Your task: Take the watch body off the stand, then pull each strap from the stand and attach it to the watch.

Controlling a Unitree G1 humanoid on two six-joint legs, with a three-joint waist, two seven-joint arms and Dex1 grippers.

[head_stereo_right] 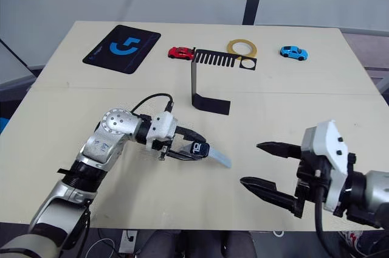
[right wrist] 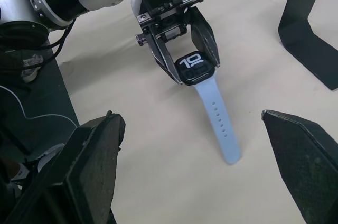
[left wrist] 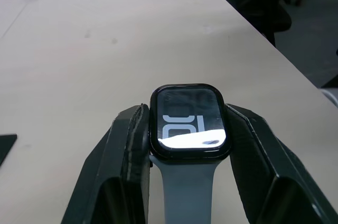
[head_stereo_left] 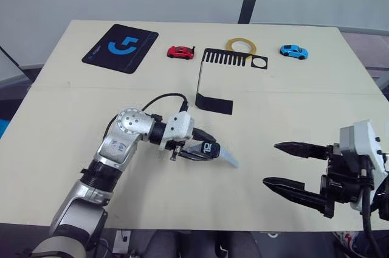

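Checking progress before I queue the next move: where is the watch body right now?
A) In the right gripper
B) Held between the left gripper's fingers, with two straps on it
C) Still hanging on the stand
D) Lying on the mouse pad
B: the watch body sits clamped between the left gripper fingers with two pale straps on it, while the stand is bare and the right gripper is open and apart.
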